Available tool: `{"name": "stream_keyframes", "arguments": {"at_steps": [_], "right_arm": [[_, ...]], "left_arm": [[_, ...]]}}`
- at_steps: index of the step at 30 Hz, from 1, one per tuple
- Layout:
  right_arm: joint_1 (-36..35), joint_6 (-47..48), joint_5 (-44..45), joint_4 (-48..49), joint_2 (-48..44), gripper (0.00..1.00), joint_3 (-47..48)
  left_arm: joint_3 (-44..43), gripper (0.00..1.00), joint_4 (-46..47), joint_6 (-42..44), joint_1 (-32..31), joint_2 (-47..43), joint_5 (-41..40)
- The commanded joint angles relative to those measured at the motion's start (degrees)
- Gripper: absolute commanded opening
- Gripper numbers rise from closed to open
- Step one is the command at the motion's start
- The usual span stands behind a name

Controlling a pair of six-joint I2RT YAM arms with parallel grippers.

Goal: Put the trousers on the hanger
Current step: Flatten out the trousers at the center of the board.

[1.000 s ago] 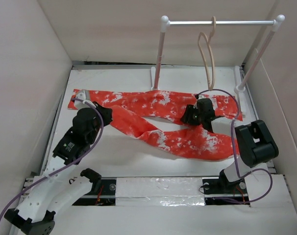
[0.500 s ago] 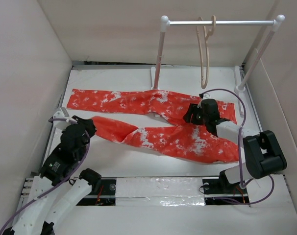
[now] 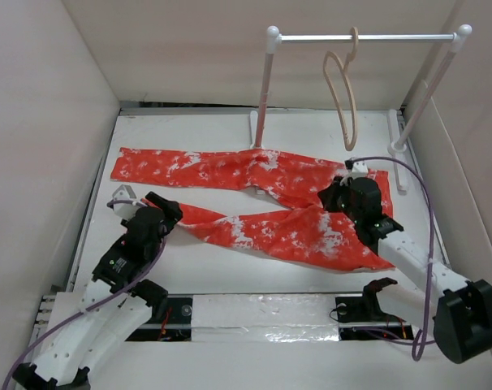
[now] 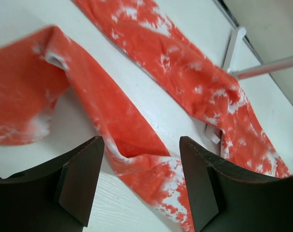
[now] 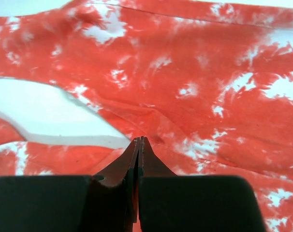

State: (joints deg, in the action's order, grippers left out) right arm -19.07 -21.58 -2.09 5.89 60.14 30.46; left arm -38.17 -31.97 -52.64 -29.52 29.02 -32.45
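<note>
The red-orange trousers point(image 3: 295, 231) mottled with white lie flat on the white table, waist to the right and both legs running left. My left gripper point(image 3: 171, 213) is open over the end of the near leg; in the left wrist view the left gripper point(image 4: 140, 145) has its dark fingers point(image 4: 81, 179) either side of a fold of the trousers point(image 4: 137, 145), not touching it. My right gripper point(image 3: 337, 195) sits above the crotch. In the right wrist view the right gripper point(image 5: 139, 141) is shut, holding nothing, above the trousers point(image 5: 199, 96). The beige hanger point(image 3: 341, 89) hangs by its hook from the rail.
A white two-post rack point(image 3: 265, 81) with a metal rail point(image 3: 376, 36) stands at the back right; its foot point(image 4: 232, 43) shows in the left wrist view. White walls point(image 3: 51, 122) close in the table on both sides and behind.
My left gripper has let go of the leg end, opened and drawn back toward the near leg. The right gripper has shut above the crotch. The legs lie flatter. The hanger swings.
</note>
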Motion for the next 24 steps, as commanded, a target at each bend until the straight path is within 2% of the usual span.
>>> {"name": "stream_keyframes", "arguments": {"at_steps": [1,4,7,10,11,14,17,19,21,24], "right_arm": [[-3.6,2.2,-0.7,-0.8,-3.4,0.00,-1.9],[-12.0,4.3,-2.4,-3.2,-3.0,0.00,-0.7],[-22.5,5.8,0.9,-5.5,-0.3,0.07,1.6],[-31.4,6.1,3.4,-5.7,2.3,0.40,2.8],[-33.2,5.9,4.7,-5.7,3.0,0.55,3.4],[-39.3,5.2,7.9,-5.7,6.6,0.71,4.3],[-43.2,5.1,10.6,-7.6,11.6,0.72,6.3],[-43.9,4.8,12.6,-7.4,14.6,0.72,7.7],[-43.9,3.9,16.7,-8.3,19.7,0.71,9.2],[-43.9,1.4,24.9,-9.8,24.7,0.66,11.9]], "left_arm": [[7.4,0.61,5.1,-3.2,0.0,1.3,8.1],[12.5,0.60,7.0,-7.8,0.0,0.8,9.7],[15.0,0.64,7.5,-9.9,0.0,-0.5,7.9],[15.8,0.70,9.8,-9.9,0.0,-0.7,5.6],[15.8,0.72,10.7,-9.6,0.0,0.5,5.2],[16.2,0.73,15.7,-8.7,0.0,4.7,3.4],[16.8,0.71,22.6,-6.3,0.0,9.6,1.9],[15.5,0.62,26.4,-4.1,0.8,12.6,1.1],[13.8,0.46,27.7,-2.5,2.4,17.1,1.2],[10.6,0.11,28.1,0.0,3.1,20.5,1.2]]}}
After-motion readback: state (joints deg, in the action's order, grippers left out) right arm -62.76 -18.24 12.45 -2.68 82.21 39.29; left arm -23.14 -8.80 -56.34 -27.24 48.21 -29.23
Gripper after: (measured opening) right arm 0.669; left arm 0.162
